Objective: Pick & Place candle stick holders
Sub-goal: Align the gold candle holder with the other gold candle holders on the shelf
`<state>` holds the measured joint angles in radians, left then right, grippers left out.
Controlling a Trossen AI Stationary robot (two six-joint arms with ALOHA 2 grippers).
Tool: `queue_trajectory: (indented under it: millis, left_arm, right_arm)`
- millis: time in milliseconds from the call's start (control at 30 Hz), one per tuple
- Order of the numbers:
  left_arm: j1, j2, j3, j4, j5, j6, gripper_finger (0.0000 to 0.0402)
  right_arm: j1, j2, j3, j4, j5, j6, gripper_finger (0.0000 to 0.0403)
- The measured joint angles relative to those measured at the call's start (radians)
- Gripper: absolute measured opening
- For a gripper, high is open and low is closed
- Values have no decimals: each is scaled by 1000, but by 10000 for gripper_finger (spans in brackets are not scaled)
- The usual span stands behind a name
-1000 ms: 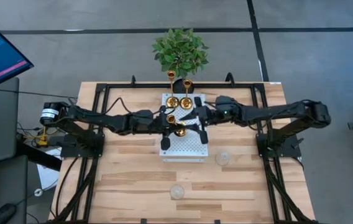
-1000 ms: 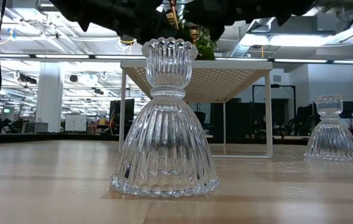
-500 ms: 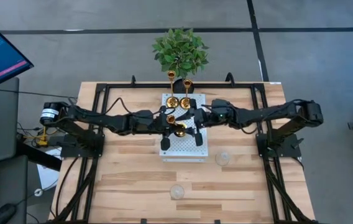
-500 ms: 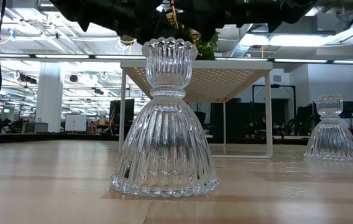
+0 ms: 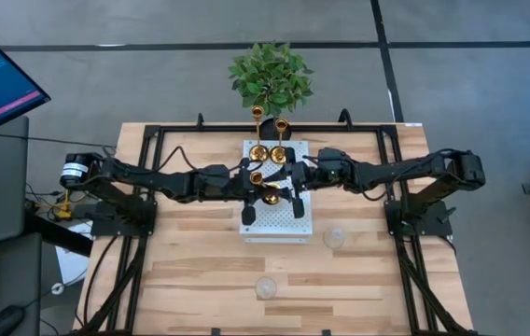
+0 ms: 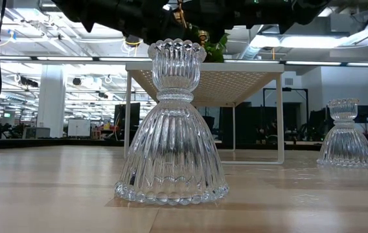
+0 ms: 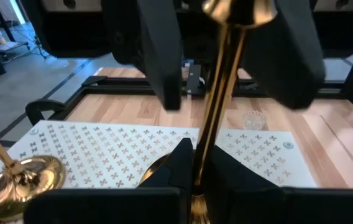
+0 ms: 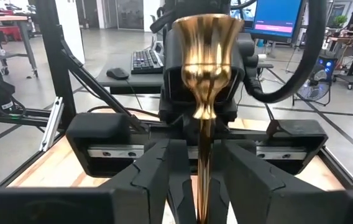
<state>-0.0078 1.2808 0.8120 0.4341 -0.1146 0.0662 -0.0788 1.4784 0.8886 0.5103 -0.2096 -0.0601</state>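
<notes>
Gold candle stick holder [image 7: 217, 112] stands on white perforated rack [image 5: 279, 219], stem clenched in left gripper [image 7: 195, 163] jaws, right gripper [image 8: 202, 180] jaws parted around it

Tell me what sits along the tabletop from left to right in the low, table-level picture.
Large clear glass candle holder close to the camera → white perforated stand behind it → smaller-looking clear glass candle holder farther off at the right.

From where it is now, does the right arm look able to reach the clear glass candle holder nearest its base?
Probably yes. That clear glass candle holder stands alone on bare wood beside the white perforated stand. But the right tool sits astride the gold candlestick that the left tool grips, so it must back off first.
</notes>
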Motion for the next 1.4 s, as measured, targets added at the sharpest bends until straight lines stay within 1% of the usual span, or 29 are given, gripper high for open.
queue_trajectory:
  millis: [433,567,867,1033,1267,1400]
  left_arm:
    - [0,28,1,34,15,-4,15]
    - [0,38,1,40,15,-4,15]
    - [0,38,1,68,15,-4,15]
    - [0,37,1,70,16,-4,17]
    - [0,34,1,75,16,6,39]
    - [0,15,0,62,15,7,43]
  right_arm:
    - [0,0,0,23,0,0,121]
    - [0,1,0,24,0,0,104]
    - [0,1,0,22,0,-1,52]
    - [-3,1,0,21,0,-10,11]
    - [-3,1,0,17,9,-36,5]
    - [-5,0,0,0,17,-48,3]
